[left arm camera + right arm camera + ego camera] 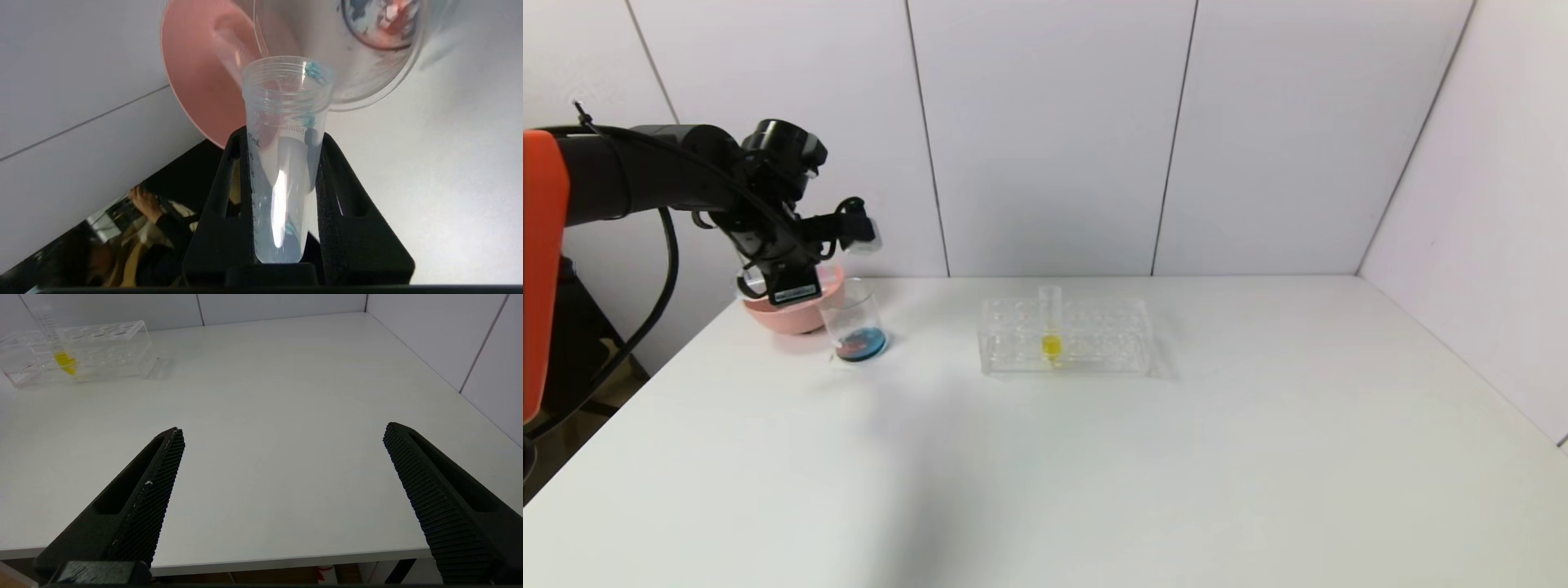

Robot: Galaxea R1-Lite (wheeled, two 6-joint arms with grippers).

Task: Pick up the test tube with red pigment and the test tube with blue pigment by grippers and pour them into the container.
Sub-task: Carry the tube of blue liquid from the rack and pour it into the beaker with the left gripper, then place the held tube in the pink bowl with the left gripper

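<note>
My left gripper (768, 279) is shut on the test tube with blue pigment (282, 163). The tube is clear and nearly empty, with only blue drops at its rim and bottom. It is held above the pink bowl, its mouth next to the container's rim. The container (854, 322) is a clear beaker with blue liquid at its bottom; it also shows in the left wrist view (367, 49). No tube with red liquid is in view. My right gripper (284, 430) is open and empty over the table's front edge.
A pink bowl (792, 314) stands behind the beaker at the back left; a faint clear tube shape lies in it (231, 45). A clear rack (1094, 336) at the middle back holds a tube with yellow liquid (1050, 331). White walls stand behind and to the right.
</note>
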